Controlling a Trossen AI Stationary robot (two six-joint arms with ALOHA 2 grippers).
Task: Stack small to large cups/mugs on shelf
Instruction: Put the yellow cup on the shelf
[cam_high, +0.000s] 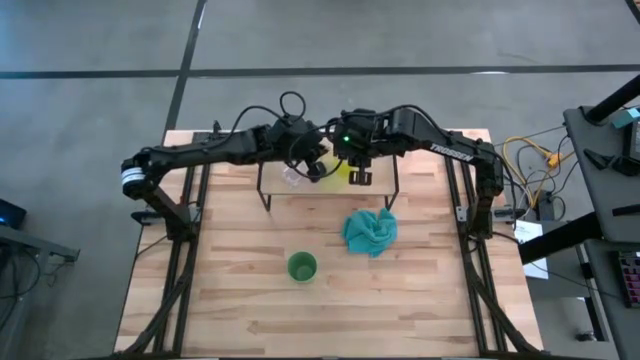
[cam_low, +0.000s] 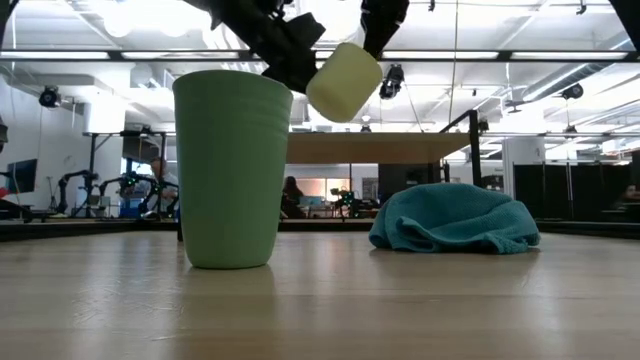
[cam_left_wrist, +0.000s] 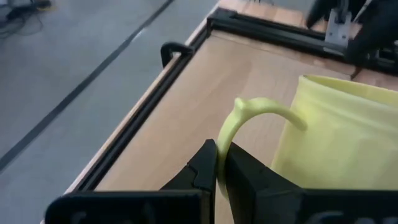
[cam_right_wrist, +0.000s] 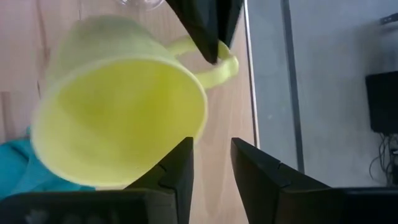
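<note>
The yellow mug (cam_high: 337, 168) is tilted and lifted above the light-wood shelf (cam_high: 375, 172); it also shows in the low view (cam_low: 345, 82). My left gripper (cam_high: 318, 163) is shut on its handle. My right gripper (cam_right_wrist: 211, 155) is open, with its fingers close by the mug's rim (cam_right_wrist: 200, 112), and the mug's mouth faces it. The small clear glass cup (cam_high: 293, 178) stands on the shelf's left part. The green handleless cup (cam_high: 302, 267) stands upright on the table, nearer the front. My left gripper pinches the mug's handle (cam_left_wrist: 225, 134) between its two fingers, at the lower part of the loop. The mug's body (cam_left_wrist: 336, 137) hangs tilted beside the fingers, clear of the shelf. My right gripper: whether a finger (cam_right_wrist: 180, 165) touches the mug's rim cannot be told.
A crumpled teal cloth (cam_high: 370, 231) lies on the table in front of the shelf's right end. The shelf's thin black legs (cam_high: 266, 205) stand on the tabletop. Black frame rails (cam_high: 185, 230) run along the table's left and right sides.
</note>
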